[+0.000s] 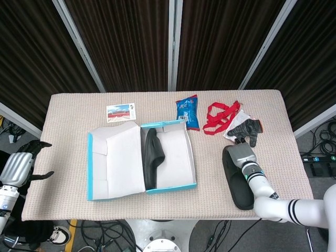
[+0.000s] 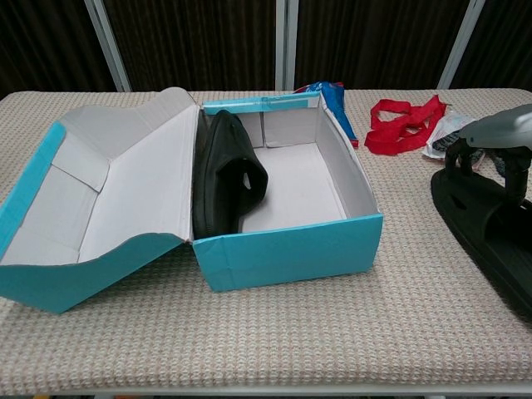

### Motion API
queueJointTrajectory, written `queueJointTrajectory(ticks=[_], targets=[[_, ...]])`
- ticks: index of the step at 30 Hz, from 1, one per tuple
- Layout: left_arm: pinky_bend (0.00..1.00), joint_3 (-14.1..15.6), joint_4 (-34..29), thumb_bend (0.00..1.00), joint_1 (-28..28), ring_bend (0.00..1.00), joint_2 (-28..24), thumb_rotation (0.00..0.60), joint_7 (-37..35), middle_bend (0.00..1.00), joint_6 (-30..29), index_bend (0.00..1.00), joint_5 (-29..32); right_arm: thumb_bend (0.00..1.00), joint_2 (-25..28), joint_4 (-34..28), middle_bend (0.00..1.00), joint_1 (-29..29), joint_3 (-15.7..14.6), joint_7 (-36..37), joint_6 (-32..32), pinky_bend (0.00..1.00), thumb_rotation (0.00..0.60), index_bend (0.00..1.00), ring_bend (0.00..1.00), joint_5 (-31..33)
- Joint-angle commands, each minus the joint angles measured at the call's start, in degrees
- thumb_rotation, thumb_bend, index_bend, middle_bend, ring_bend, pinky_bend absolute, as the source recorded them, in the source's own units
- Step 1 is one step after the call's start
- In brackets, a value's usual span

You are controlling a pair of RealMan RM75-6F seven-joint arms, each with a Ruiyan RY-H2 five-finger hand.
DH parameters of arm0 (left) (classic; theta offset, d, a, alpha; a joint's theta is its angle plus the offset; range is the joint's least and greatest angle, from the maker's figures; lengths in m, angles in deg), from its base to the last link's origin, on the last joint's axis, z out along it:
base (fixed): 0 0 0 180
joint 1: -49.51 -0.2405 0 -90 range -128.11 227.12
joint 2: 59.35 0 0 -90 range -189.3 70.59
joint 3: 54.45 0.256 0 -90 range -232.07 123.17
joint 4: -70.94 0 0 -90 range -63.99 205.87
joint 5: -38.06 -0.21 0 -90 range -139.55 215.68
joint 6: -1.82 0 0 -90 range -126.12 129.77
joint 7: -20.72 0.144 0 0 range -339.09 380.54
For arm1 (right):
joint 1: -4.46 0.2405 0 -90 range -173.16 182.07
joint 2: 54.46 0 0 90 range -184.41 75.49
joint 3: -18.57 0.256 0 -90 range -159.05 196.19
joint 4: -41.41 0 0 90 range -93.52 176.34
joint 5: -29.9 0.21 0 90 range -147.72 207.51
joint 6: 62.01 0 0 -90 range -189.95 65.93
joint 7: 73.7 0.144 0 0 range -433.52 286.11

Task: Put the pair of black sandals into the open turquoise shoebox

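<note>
The open turquoise shoebox [image 1: 170, 187] [image 2: 291, 249] stands mid-table with its lid folded out to the left. One black sandal [image 1: 152, 157] [image 2: 224, 179] stands on its side against the box's left inner wall. The other black sandal [image 1: 239, 189] [image 2: 490, 241] lies flat on the table to the right of the box. My right hand [image 1: 242, 156] [image 2: 499, 133] sits on that sandal's far end, with fingers reaching down around it. My left hand [image 1: 18, 165] hangs off the table's left edge, fingers apart and holding nothing.
Behind the right sandal lie a pair of dark gloves [image 1: 245, 128], a red strap [image 1: 220, 116] [image 2: 407, 112] and a blue snack packet [image 1: 188, 112]. A postcard [image 1: 121, 112] lies at the back left. The table's front edge is close to the sandal.
</note>
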State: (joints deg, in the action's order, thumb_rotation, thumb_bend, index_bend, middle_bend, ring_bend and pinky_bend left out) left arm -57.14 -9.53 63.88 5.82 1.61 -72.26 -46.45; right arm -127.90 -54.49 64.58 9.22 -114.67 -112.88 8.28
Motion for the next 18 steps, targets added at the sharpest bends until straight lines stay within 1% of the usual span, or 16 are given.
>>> queueJointTrajectory(ticks=[1, 5, 11, 14, 18], targets=[[0.2, -0.1, -0.2, 0.12, -0.03, 0.12, -0.14, 0.6, -0.12, 0.23, -0.12, 0.24, 0.08, 0.08, -0.11, 0.18, 0.38, -0.49, 0.25, 0.12, -0.5, 0.03, 0.6, 0.41, 0.07, -0.62], [0.2, -0.2, -0.58, 0.12, 0.17, 0.12, -0.32, 0.6, -0.02, 0.23, 0.09, 0.24, 0.07, 0.1, 0.38, -0.09, 0.41, -1.56, 0.9, 1.22, -1.14, 0.05, 0.6, 0.44, 0.09, -2.33], [0.2, -0.02, -1.05, 0.12, 0.41, 0.12, -0.19, 0.6, 0.73, 0.23, 0.5, 0.24, -0.07, 0.11, 3.77, -2.66, 0.42, -3.25, 2.93, 4.56, -2.11, 0.05, 0.6, 0.45, 0.1, -6.05], [0.2, -0.06, -1.28, 0.12, 0.52, 0.12, -0.23, 0.6, 1.01, 0.23, 0.56, 0.24, -0.07, 0.11, 6.85, -5.27, 0.43, -4.68, 4.96, 7.96, -3.63, 0.07, 0.6, 0.46, 0.11, -9.83], [0.2, -0.17, -1.67, 0.12, 0.62, 0.12, -0.32, 0.6, 1.1, 0.23, 0.51, 0.24, -0.08, 0.11, 12.36, -8.87, 0.45, -6.39, 8.74, 14.04, -4.17, 0.08, 0.6, 0.49, 0.13, -14.86]])
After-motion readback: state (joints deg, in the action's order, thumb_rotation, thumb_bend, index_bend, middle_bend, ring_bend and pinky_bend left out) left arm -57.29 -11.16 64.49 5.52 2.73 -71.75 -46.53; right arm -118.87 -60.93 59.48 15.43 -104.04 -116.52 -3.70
